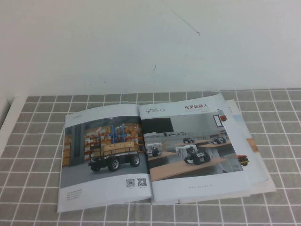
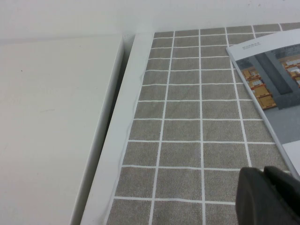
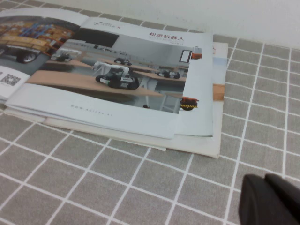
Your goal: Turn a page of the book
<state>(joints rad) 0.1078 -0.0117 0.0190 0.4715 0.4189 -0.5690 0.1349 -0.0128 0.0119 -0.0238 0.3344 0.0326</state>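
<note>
Nearest to us, our right gripper hung low over the tiled cloth, on the near right side of the book and clear of it, its fingers clenched shut on nothing. Our left gripper hovered off the book's left edge, also apart from it; it was shut.

The book lay open and flat on the cloth. Its right half carried the page, the sheet with small robots on wooden desks, resting face up on a fan of unevenly stepped page edges. On the left half, beyond the spine from that page, sat the warehouse vehicle sheet. Behind the book the cloth ended at a white wall.

We judged that the turn had not yet begun: this was the approach. The next move, as we saw it, called for the right gripper to reach the page's outer near corner, catch only that top sheet and not the fanned ones beneath, and lift it toward the spine.
</note>
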